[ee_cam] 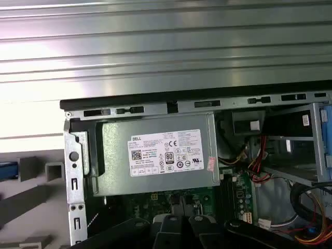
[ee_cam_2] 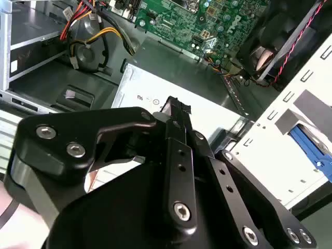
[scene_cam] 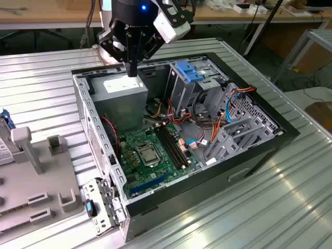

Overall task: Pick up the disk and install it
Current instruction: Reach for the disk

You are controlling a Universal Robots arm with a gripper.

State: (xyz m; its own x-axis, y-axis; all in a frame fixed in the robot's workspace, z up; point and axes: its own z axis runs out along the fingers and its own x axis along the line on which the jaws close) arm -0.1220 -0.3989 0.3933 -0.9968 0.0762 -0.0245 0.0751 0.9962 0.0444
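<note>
My gripper (scene_cam: 132, 71) hangs shut and holds nothing, its fingertips pointing down just above the grey power-supply box (scene_cam: 122, 91) at the back corner of the open computer case (scene_cam: 249, 155). Both wrist views look down past the gripper (ee_cam_2: 175, 106) (ee_cam: 181, 222) onto the box's white label (ee_cam: 166, 153). The disk (scene_cam: 3, 132), silver-grey with blue rails, stands at the exterior view's far left edge on a grey fixture (scene_cam: 31, 176), well apart from the gripper. A blue rail of it (ee_cam: 7, 169) peeks in at the edge of the first wrist view. The drive cage (scene_cam: 189, 78) with blue tabs stands inside the case.
The case lies on its side on a ribbed metal table (scene_cam: 270, 207). Inside are the green motherboard (scene_cam: 150, 153), red and orange cables (scene_cam: 207, 116) and a grey bracket (scene_cam: 236, 132). The case's metal wall (scene_cam: 91, 124) stands between the gripper and the fixture.
</note>
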